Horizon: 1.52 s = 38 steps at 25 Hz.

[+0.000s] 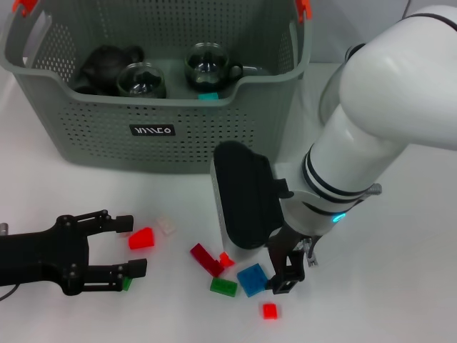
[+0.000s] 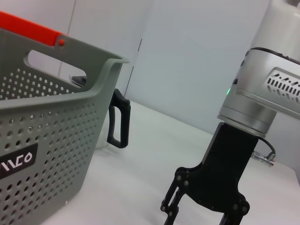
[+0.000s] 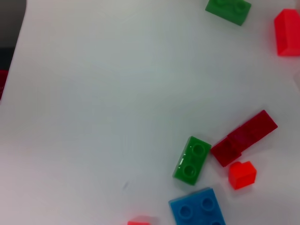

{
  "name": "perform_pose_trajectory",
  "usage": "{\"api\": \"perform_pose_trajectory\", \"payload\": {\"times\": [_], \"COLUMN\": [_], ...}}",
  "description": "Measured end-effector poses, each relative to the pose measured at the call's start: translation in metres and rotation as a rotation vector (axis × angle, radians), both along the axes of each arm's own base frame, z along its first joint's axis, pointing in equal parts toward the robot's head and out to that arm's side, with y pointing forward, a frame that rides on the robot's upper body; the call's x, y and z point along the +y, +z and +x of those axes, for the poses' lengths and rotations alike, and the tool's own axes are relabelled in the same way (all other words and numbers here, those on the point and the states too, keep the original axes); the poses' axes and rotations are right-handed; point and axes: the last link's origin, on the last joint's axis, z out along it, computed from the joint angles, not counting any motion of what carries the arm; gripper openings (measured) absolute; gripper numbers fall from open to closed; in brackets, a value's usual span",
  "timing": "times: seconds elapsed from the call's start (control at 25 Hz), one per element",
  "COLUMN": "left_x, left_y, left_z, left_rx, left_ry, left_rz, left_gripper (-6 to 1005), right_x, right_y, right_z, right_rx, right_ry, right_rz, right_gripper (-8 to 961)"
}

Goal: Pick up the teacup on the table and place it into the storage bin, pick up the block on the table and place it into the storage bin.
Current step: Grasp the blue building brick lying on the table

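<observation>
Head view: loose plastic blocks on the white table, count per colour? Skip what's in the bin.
bright red plastic blocks: 3
dark red long plastic block: 1
green plastic blocks: 2
blue square plastic block: 1
pale whitish plastic blocks: 2
Total: 9

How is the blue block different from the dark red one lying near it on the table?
The blue block is squarish and bright, with three studs showing in the right wrist view. The dark red block is long, narrow and darker. The blue block lies right beside the right gripper; the dark red block is farther from it. Both rest flat on the white table, outside the storage bin.
</observation>
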Motion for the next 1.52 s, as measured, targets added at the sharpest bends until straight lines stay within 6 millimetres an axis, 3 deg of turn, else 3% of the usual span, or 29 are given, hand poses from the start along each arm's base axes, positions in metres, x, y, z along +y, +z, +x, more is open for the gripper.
{"api": "perform_pose_trajectory", "payload": {"times": [1.52], "left_x": [0.002], "left_y": [-0.001], "left_z": [0.000], "left_rx": [0.000], "left_ry": [0.002], "left_rz": [0.007], "left_gripper": [860], "right_x": [-0.008], "right_y": [-0.012], "right_z": [-0.001], "right_rx": [-0.018], "right_ry": [0.083], "right_rz": [-0.048], "right_gripper": [699]}}
